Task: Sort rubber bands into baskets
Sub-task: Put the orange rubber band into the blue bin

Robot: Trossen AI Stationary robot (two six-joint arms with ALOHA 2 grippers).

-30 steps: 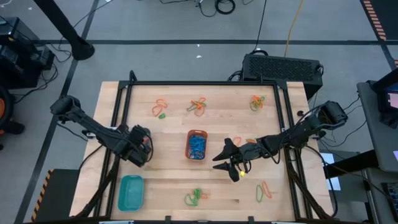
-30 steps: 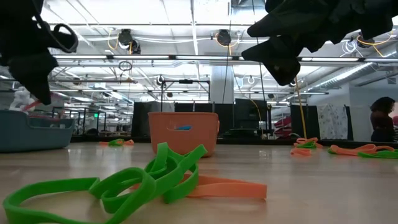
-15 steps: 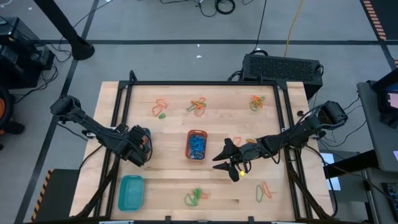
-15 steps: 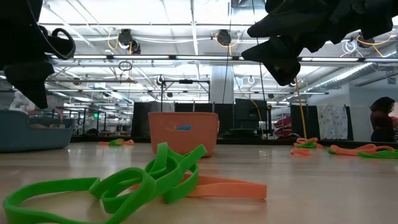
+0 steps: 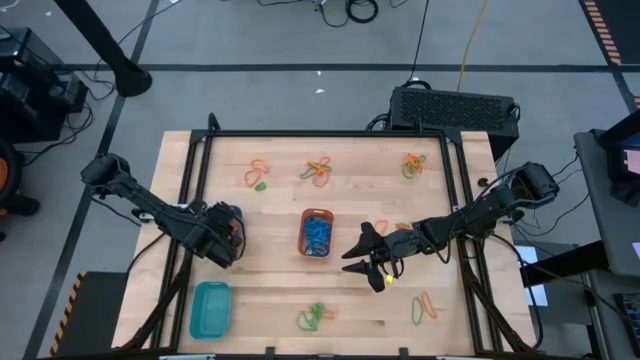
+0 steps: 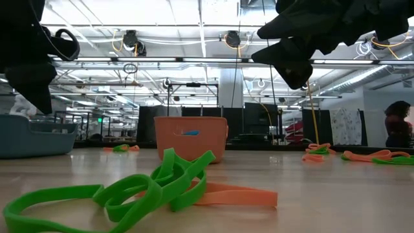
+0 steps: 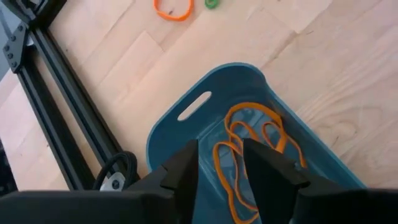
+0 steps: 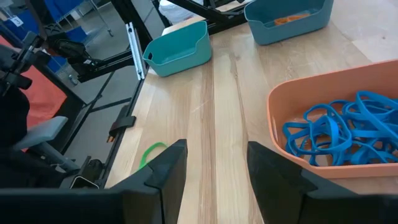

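My left gripper [image 5: 224,238] hangs open over the blue basket [image 7: 163,124], and its fingers stand above the orange rubber bands [image 7: 252,127] lying inside. It touches nothing. My right gripper [image 5: 362,258] hovers open just right of the orange basket [image 5: 316,232], which holds blue rubber bands [image 8: 339,134]. Nothing is between its fingers [image 8: 169,168]. The teal basket [image 5: 210,308] sits at the near left. Loose rubber bands lie in small heaps on the table: far [image 5: 318,168], far left [image 5: 258,175], far right [image 5: 412,165], near [image 5: 313,317] and near right [image 5: 424,305].
A black frame [image 5: 200,190] borders the wooden table on the left, far and right sides. A black box [image 5: 452,108] stands beyond the far edge. A tangle of green bands [image 6: 129,191] and an orange band [image 6: 226,194] lie close to the near edge.
My left gripper has opened above the blue basket, staying roughly where it was. My right gripper has kept still.
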